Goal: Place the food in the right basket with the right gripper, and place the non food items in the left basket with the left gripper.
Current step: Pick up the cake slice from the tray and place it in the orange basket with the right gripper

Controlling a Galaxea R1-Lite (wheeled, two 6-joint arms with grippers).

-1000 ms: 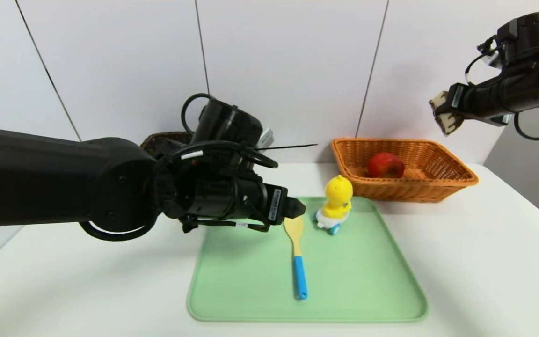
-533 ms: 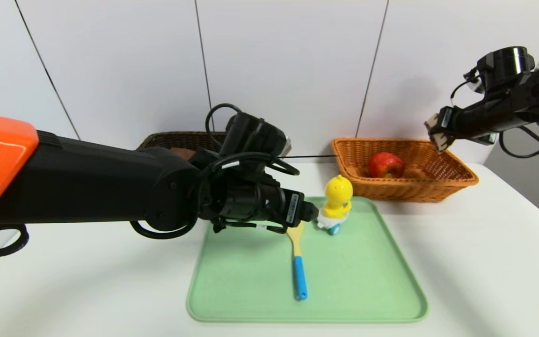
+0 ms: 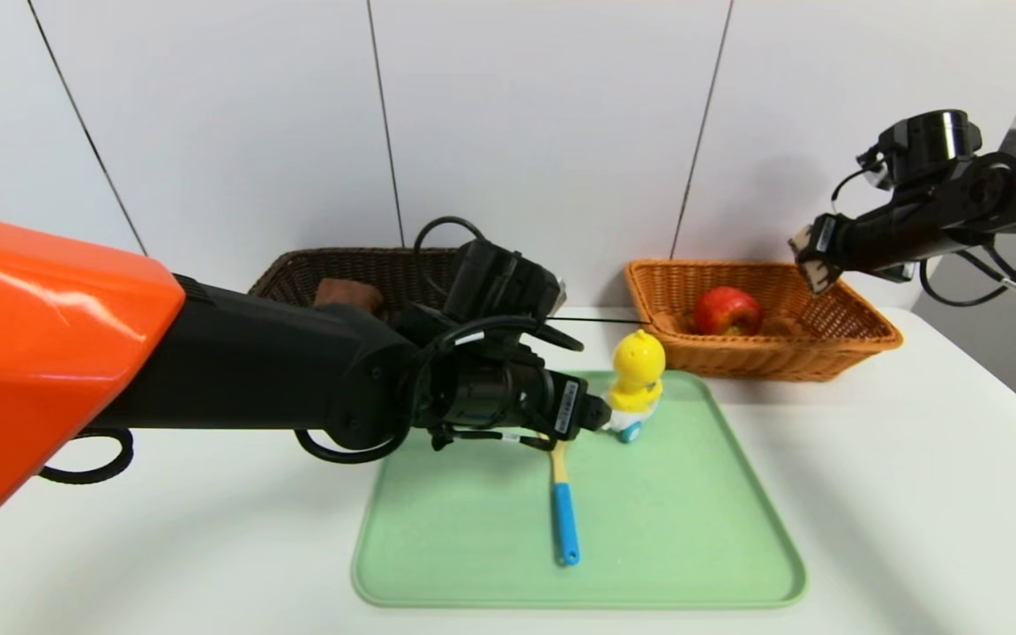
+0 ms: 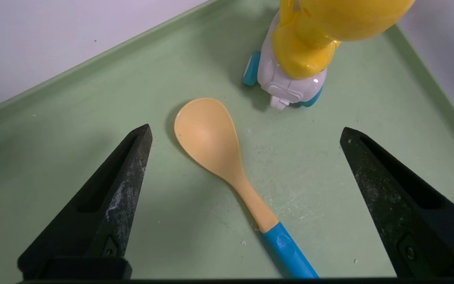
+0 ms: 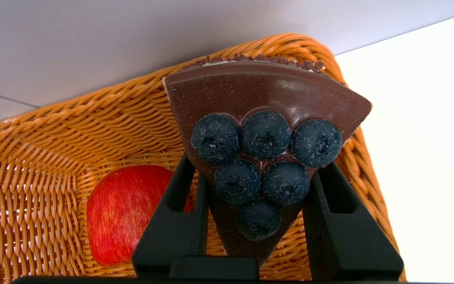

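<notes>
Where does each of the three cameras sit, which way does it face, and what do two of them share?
Head view: on the robot's head, facing forward and down at the tray; both arms show.
Left wrist view: above the left hand, open, facing down at the spoon and duck.
Right wrist view: behind the right hand, shut on the cake, over the orange basket.
Shared: head and right wrist both show the apple.

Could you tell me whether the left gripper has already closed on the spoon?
No, the left gripper is open above the tray, its fingers either side of the untouched spoon.
</notes>
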